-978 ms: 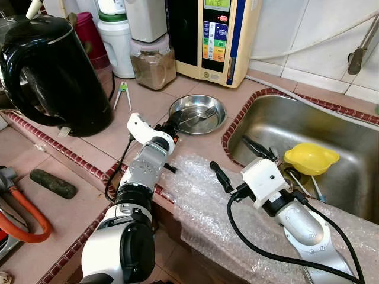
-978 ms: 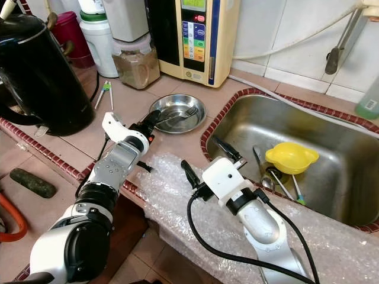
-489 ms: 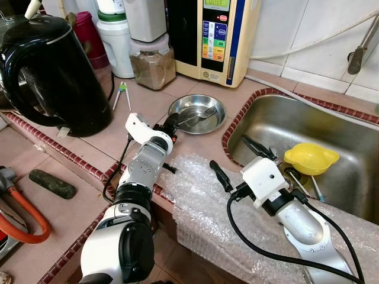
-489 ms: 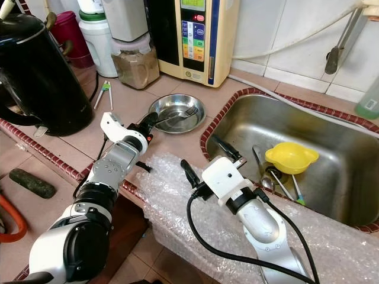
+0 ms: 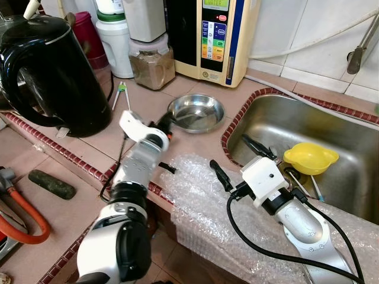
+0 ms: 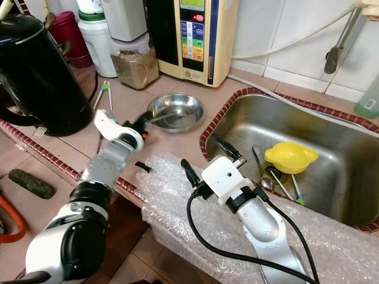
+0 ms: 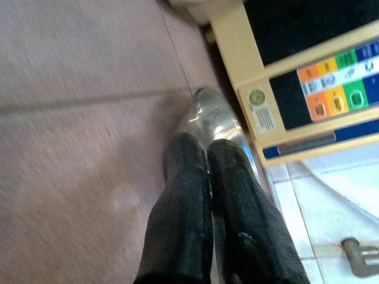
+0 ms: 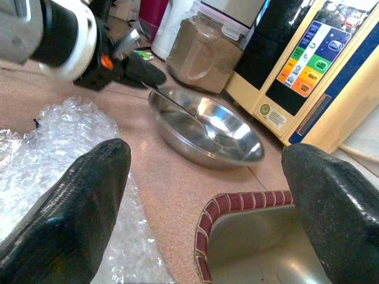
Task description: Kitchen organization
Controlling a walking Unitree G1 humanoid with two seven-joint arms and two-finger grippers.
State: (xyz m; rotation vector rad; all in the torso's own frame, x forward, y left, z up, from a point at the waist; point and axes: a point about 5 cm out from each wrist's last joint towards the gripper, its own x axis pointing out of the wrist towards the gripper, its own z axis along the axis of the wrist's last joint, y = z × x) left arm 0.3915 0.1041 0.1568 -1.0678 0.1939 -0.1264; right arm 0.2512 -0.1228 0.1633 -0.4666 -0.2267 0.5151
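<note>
A round steel dish [image 5: 216, 105] sits on the tiled counter in front of the cream water purifier [image 5: 216, 35]. A thin metal fork [image 8: 195, 115] lies in it, handle toward the near-left rim. My left gripper [image 5: 163, 123] is at that rim, its black fingers [image 7: 186, 171] pressed together on the fork's handle. My right gripper [image 5: 237, 161] hovers open over the bubble wrap [image 5: 195, 195] at the sink's near-left corner, fingers wide apart and holding nothing.
A black kettle [image 5: 50, 71] stands far left, with a jar of brown powder [image 5: 151, 65] and green-tipped chopsticks [image 5: 121, 94] behind the dish. The steel sink [image 5: 355, 136] on the right holds a yellow bowl [image 5: 310, 158] and cutlery. A dark oblong object [image 5: 52, 183] lies on the lower ledge.
My left arm has pulled back to the left, blurred with motion, and the fork has slid toward the dish's left rim. The right arm has stayed put.
</note>
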